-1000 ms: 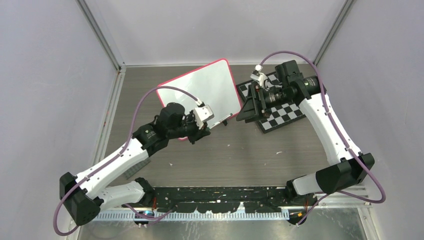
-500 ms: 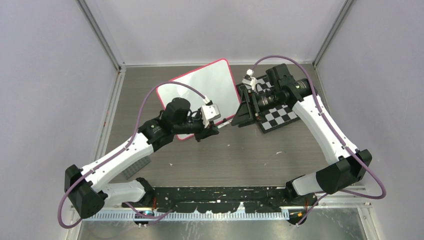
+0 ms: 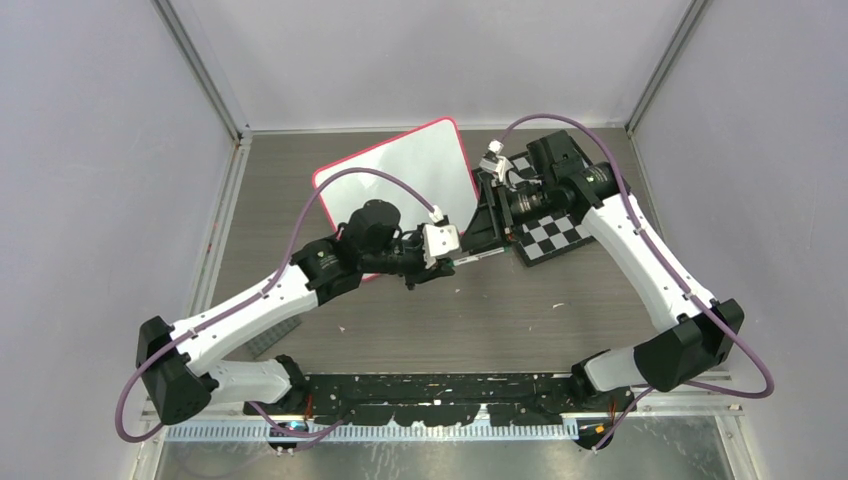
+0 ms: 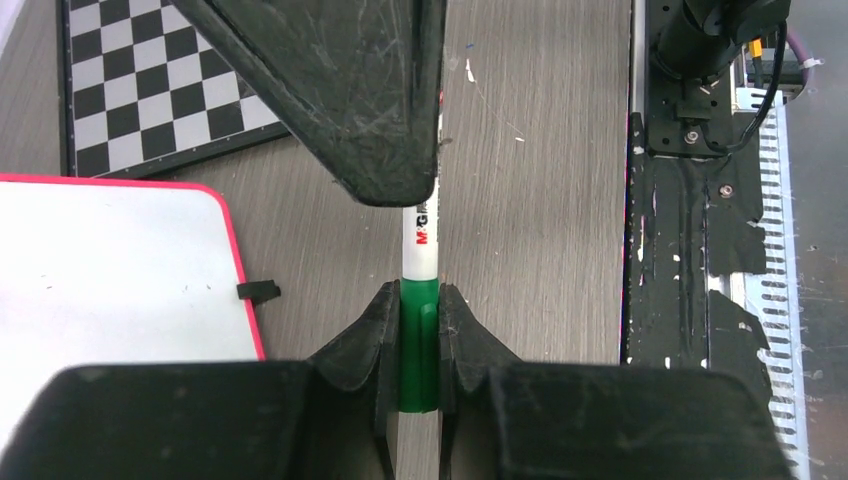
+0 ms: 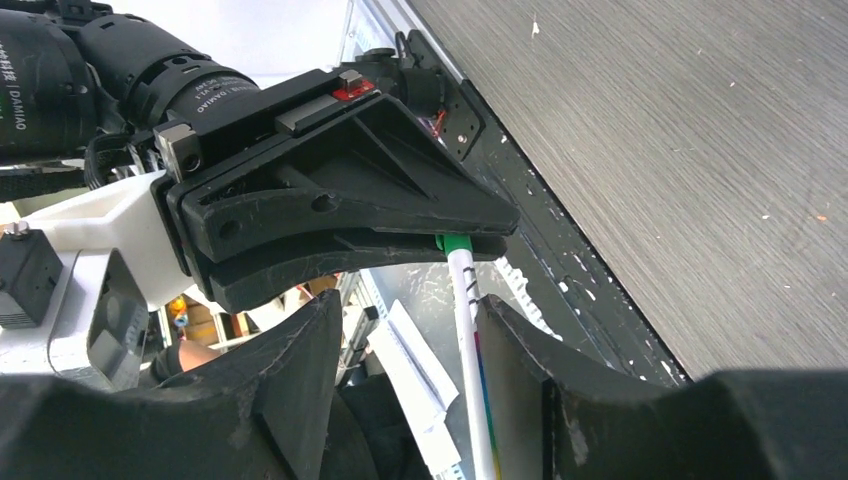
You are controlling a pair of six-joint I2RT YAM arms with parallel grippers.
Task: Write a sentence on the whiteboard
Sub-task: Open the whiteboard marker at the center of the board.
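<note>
The whiteboard (image 3: 400, 170) lies tilted at the back centre, its visible face blank; no green sentence shows on it. Its corner (image 4: 110, 270) and one black clip (image 4: 258, 291) appear in the left wrist view. My left gripper (image 3: 440, 262) is shut on the green cap (image 4: 418, 340) of a white marker (image 3: 482, 256), held just off the board's near right corner. My right gripper (image 3: 490, 225) is open, and its fingers (image 4: 340, 90) straddle the marker's white barrel (image 5: 467, 340), which lies against one finger. The left gripper (image 5: 340, 210) fills the right wrist view.
A black-and-white checkered board (image 3: 555, 230) lies to the right of the whiteboard, under my right wrist. A dark ridged piece (image 3: 272, 338) lies beside the left arm. The black base rail (image 3: 440, 390) runs along the near edge.
My left gripper has carried the marker rightward off the whiteboard's corner. My right gripper has shifted left and now has its open fingers around the marker's barrel.
</note>
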